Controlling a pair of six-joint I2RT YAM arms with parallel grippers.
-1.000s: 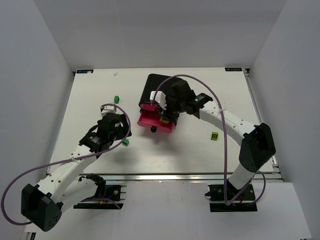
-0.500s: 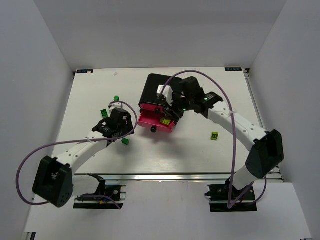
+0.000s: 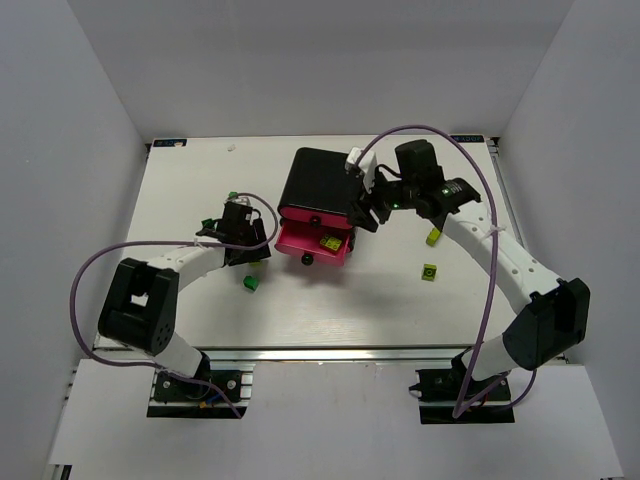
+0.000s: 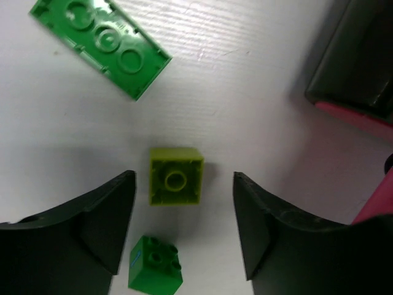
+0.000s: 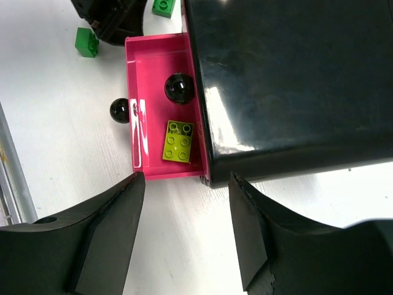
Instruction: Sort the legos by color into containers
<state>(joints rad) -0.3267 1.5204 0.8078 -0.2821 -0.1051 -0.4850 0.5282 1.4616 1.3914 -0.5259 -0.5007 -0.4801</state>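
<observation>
While the right gripper point(image 5: 185, 179) hangs spread wide and empty above the near right corner of the black casing point(image 5: 295, 80), the job in hand, to my eye, belongs to the left gripper point(image 4: 182, 198). It is open too, holding nothing, and points down at the table point(image 4: 245, 74) just left of the casing. Squarely between its two fingers point(image 4: 98, 221) sits a small yellow-green brick point(image 4: 176, 183), hollow underside up, touching neither of them (it is square, so there is no long axis to fuss over, and its sides run roughly in line with the finger faces). A tiny dark green brick point(image 4: 155, 263) lies just beside one finger, and a long green brick point(image 4: 101, 40) lies apart. The pulled-out pink drawer point(image 5: 150, 67), which holds a matching yellow-green lego point(image 5: 178, 142), lies to the right of the left gripper, near at hand. I'd judge a straight drop and a close would take the yellow-green brick, provided the dark green neighbour isn't caught.
</observation>
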